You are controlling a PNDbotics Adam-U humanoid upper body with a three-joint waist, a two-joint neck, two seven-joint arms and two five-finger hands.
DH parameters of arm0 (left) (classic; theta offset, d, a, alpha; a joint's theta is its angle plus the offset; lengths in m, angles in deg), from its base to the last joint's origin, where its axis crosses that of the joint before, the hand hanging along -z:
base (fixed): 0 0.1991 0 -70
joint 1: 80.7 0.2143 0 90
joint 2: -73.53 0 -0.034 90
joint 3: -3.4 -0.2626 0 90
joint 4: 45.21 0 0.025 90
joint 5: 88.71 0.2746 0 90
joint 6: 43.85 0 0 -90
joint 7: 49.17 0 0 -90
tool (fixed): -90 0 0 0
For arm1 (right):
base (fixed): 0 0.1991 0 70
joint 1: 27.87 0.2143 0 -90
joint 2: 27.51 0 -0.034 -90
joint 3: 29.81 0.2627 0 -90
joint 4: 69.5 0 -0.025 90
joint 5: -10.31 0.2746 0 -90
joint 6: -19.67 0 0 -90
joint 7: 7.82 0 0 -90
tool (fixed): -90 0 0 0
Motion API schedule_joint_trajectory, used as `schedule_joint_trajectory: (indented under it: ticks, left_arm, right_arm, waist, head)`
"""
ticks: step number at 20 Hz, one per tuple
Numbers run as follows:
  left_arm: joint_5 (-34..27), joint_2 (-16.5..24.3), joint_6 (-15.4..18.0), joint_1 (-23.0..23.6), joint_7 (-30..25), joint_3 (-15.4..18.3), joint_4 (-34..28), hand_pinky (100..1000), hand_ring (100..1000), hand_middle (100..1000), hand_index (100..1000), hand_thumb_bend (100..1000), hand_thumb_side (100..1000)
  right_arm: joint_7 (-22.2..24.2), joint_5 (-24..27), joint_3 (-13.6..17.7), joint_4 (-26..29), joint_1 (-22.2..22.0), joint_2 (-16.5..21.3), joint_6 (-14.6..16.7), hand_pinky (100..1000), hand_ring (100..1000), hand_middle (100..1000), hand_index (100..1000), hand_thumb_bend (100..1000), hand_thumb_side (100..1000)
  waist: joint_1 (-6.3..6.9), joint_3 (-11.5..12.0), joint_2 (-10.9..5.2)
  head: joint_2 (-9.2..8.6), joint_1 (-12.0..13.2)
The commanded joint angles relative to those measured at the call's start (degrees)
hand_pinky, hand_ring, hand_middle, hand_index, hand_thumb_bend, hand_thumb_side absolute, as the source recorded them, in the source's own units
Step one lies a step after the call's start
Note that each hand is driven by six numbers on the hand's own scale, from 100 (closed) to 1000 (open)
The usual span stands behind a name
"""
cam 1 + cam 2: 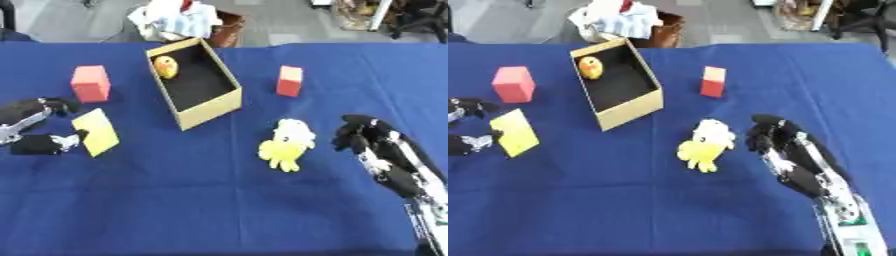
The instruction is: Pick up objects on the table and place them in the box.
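Blue cloth (219, 210) covers the whole table, a bit wrinkled, bare along the near edge.

Right hand (785, 150) comes in from the near right corner, fingers curled down over the cloth, holding nothing. Just to its left: a yellow and white plush toy (287, 144) lying flat, near the fingertips but apart from them.

Left hand (39, 127) at the left edge, thumb and fingers open beside a yellow block's left side; the block is tilted.

Beyond the left hand, a pink block (90, 83) stands upright. Beyond the right hand and to its left, a smaller red block (290, 80) with a pale top, also upright.

Between the two blocks, further back, an open cardboard box (210, 107) sits askew, dark inside. A small round yellow and orange thing (165, 66) lies in its far corner.

Past the table: grey floor, a heap of pale cloth on something brown (179, 20), office chair legs (420, 20) far right.
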Motion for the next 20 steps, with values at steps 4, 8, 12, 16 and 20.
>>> schedule_joint_trajectory:
  ticks: [4, 8, 12, 16, 20]
  left_arm:
    - [0.7, 1.3, 0.8, -1.7, -0.7, -0.4, 1.1, 845, 799, 813, 941, 248, 878]
    - [0.8, 0.8, 0.2, -2.0, 0.0, -0.5, 1.8, 841, 790, 804, 938, 228, 910]
    - [0.7, 0.2, -0.6, -2.4, 1.1, -0.6, 2.4, 832, 774, 789, 932, 165, 866]
    - [-0.3, -0.5, -1.1, -2.5, 2.6, -0.9, 2.7, 803, 720, 719, 895, 100, 686]
    - [-1.4, -0.7, -1.4, -2.5, 4.4, -1.1, 2.4, 785, 651, 624, 853, 100, 475]
  right_arm:
    - [-0.1, -0.1, 0.2, 0.6, 0.3, 0.9, 0.1, 607, 640, 634, 831, 100, 470]
    - [0.0, 0.0, 0.2, 0.6, 0.3, 0.8, 0.1, 607, 640, 634, 831, 100, 470]
    - [0.0, 0.0, 0.2, 0.6, 0.2, 0.8, 0.1, 607, 640, 634, 830, 100, 470]
    - [0.0, 0.0, 0.2, 0.5, 0.2, 0.8, 0.2, 607, 640, 634, 830, 100, 470]
    - [0.0, 0.0, 0.2, 0.5, 0.2, 0.8, 0.2, 607, 640, 634, 830, 100, 470]
  waist:
    - [0.96, 0.0, -1.46]
    - [0.87, 0.0, -1.48]
    - [0.78, 0.0, -1.52]
    - [0.71, 0.0, -1.55]
    - [0.69, -0.1, -1.55]
  head:
    - [-0.16, -0.1]
    - [-0.17, -0.1]
    - [-0.13, -0.1]
    - [-0.15, -0.2]
    - [-0.15, -0.3]
